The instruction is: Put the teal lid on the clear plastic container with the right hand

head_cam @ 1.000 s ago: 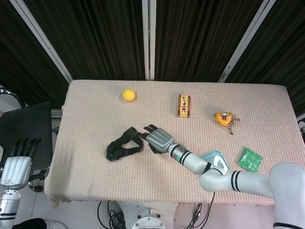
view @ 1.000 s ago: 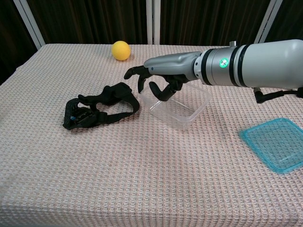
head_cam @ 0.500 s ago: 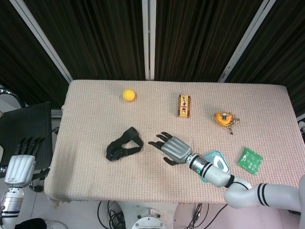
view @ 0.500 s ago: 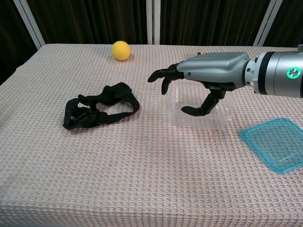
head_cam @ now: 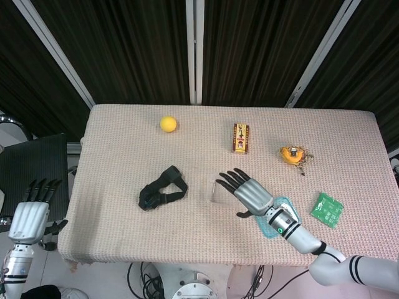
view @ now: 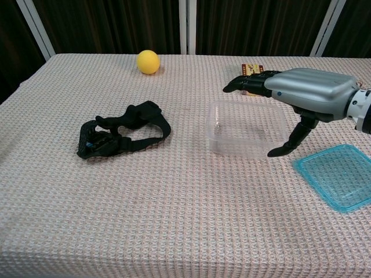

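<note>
Right hand (view: 301,101), fingers spread and empty, hovers beside the clear plastic container (view: 246,128); the thin, light, slippery teal lid (view: 338,175) near the worktop's front edge looks best pinched at its rim.

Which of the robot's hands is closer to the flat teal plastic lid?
The right hand is closer: it hovers open just beside the flat teal plastic lid. The left hand hangs off the table's far left edge, well away.

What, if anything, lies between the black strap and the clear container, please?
Nothing: in the chest view only bare table cloth separates the strap from the container. The head view agrees.
</note>
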Controlling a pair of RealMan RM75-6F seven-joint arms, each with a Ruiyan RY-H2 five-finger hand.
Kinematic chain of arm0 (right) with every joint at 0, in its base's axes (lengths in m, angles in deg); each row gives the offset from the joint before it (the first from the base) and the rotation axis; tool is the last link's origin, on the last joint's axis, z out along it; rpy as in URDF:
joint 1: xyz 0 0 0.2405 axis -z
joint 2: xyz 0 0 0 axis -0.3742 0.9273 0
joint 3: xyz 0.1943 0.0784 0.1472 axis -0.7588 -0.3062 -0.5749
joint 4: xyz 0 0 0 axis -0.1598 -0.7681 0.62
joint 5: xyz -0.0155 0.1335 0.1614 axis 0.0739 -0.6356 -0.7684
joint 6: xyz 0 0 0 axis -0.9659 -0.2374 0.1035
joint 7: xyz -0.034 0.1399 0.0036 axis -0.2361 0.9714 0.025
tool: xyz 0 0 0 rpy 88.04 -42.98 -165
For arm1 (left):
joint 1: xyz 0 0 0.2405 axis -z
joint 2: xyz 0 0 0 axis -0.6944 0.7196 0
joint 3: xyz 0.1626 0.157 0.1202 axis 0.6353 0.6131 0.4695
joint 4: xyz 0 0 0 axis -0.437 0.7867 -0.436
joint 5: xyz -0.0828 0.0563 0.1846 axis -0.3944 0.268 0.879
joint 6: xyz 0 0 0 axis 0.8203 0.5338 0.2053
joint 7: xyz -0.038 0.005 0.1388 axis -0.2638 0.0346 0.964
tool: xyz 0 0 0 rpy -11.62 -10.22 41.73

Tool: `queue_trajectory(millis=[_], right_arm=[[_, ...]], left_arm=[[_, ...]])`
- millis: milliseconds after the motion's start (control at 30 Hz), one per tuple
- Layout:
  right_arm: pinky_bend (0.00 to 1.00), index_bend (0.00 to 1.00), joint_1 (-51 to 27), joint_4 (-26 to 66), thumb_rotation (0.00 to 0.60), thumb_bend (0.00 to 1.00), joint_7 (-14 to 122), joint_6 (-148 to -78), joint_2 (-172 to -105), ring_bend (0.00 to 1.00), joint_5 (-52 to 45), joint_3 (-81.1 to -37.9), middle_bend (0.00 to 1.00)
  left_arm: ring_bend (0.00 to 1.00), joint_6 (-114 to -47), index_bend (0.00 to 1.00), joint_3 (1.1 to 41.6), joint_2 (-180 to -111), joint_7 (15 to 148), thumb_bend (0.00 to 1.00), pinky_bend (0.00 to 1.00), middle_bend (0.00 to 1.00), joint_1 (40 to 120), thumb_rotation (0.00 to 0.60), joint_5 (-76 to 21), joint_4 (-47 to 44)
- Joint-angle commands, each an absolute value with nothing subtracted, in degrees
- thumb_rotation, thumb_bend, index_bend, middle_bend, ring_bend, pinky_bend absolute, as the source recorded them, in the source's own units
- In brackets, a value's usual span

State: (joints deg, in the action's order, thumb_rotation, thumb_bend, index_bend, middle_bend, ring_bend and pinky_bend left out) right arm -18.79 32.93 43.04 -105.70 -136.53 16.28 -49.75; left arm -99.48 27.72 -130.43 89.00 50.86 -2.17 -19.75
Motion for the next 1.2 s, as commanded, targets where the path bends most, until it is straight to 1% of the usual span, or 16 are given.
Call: queue_trajectory(millis=[33,200,333,467,633,733,767,867,1200], right_arm=[[0.0,0.0,-18.9,29.5,0.6,0.01,43.3,-105.1,-138.7,0.0,13.7,-52.1,0.0],[0.0,0.0,-19.9,26.2,0.6,0.01,44.1,-102.7,-139.6,0.0,11.0,-54.1,0.0],[0.0,0.0,-19.5,26.8,0.6,0.01,44.6,-102.2,-138.5,0.0,11.1,-53.7,0.0],[0.0,0.0,-16.5,30.7,0.6,0.01,47.0,-105.6,-134.4,0.0,15.0,-50.8,0.0],[0.0,0.0,-9.4,35.1,0.6,0.01,51.0,-114.7,-127.7,0.0,20.7,-45.7,0.0],[0.0,0.0,-6.2,36.3,0.6,0.02,52.6,-117.2,-124.7,0.0,22.5,-42.7,0.03],[0.0,0.0,-5.5,36.3,0.6,0.02,52.7,-117.2,-124.1,0.0,22.8,-42.0,0.06],[0.0,0.0,-4.5,35.5,0.6,0.02,52.7,-115.4,-123.2,0.0,22.3,-40.4,0.1],[0.0,0.0,-6.4,30.3,0.6,0.02,52.3,-107.7,-125.2,0.0,23.1,-40.1,0.1]], left_arm=[[0.03,-99.6,0.1,27.8,-130.3,89.0,0.0,0.0,0.1,50.7,0.6,-2.2,-19.9],[0.03,-99.8,0.1,27.9,-130.2,89.0,0.0,0.0,0.1,50.4,0.6,-2.5,-20.0],[0.03,-99.8,0.1,28.0,-130.2,89.1,0.0,0.0,0.1,50.3,0.6,-2.7,-20.2],[0.03,-100.2,0.1,28.1,-130.3,89.0,0.0,0.0,0.1,50.0,0.6,-2.8,-20.2],[0.03,-100.3,0.1,28.1,-130.2,88.7,0.0,0.0,0.1,49.6,0.6,-3.1,-20.1],[0.03,-100.5,0.1,28.1,-130.1,88.8,0.0,0.0,0.1,49.7,0.6,-2.8,-20.3],[0.03,-100.5,0.1,28.1,-130.1,88.9,0.0,0.0,0.1,49.8,0.6,-2.6,-20.3],[0.03,-100.5,0.1,28.1,-130.1,89.5,0.0,0.0,0.1,50.0,0.6,-2.0,-20.8],[0.03,-101.4,0.1,28.7,-129.4,91.3,0.0,0.0,0.09,49.2,0.6,-1.7,-23.0]])
